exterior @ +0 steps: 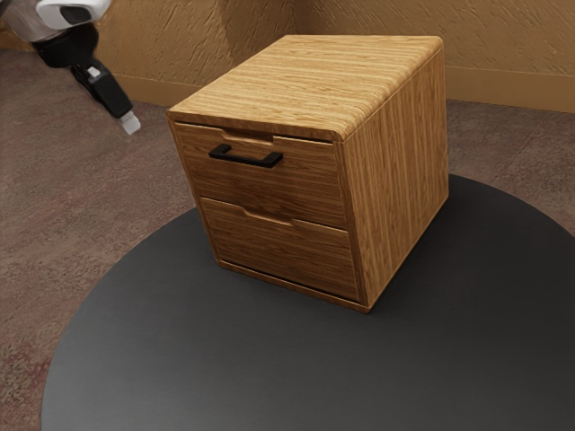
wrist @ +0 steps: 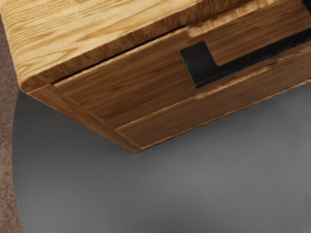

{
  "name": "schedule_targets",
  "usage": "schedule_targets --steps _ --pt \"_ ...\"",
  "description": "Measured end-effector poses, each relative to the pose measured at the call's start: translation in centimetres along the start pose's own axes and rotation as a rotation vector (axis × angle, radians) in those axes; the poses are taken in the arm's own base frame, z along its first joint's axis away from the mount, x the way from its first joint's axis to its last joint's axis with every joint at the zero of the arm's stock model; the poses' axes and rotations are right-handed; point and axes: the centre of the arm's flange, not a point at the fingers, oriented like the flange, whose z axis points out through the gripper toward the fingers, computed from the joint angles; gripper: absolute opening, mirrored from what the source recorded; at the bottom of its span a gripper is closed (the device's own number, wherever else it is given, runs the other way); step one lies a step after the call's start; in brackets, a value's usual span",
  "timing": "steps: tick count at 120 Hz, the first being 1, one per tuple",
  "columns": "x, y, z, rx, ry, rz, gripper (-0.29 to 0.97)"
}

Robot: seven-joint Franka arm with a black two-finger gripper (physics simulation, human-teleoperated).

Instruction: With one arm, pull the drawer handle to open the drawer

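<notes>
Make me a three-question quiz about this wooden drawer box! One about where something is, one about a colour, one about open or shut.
1. Where is the handle? A top drawer B bottom drawer C both drawers
2. The handle's colour? A red B black C white
3. The top drawer is: A pulled out B shut C removed
Answers: 1 A, the bottom drawer has none; 2 B, black against the wood; 3 B, its front sits flush with the cabinet.
</notes>
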Motion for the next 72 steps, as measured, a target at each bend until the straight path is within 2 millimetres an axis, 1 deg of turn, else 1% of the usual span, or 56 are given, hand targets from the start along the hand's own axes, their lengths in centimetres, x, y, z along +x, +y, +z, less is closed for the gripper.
schedule_targets --steps 10,17,24,35,42,51,58,65,69,72 --pt "1.8 3.1 -1.1 -0.011 0.030 0.125 0.68" --pt "2.1 6.0 -2.8 -0.018 0.040 0.229 0.68" --pt "2.9 9.0 -2.1 -0.039 0.002 0.329 0.68" --pt "4.6 13.6 -1.7 -0.057 -0.020 0.526 0.68" --pt "5.5 16.0 -1.6 -0.105 0.008 0.655 0.68" --pt "7.2 17.4 0.7 -0.142 0.006 0.803 0.68" --pt "7.9 18.4 1.4 -0.160 0.025 0.920 0.68" --pt "7.6 19.2 1.2 -0.183 0.080 1.039 0.68" --pt "7.1 19.8 1.8 -0.199 0.114 1.115 0.68" --pt "6.7 19.8 2.2 -0.198 0.138 1.165 0.68"
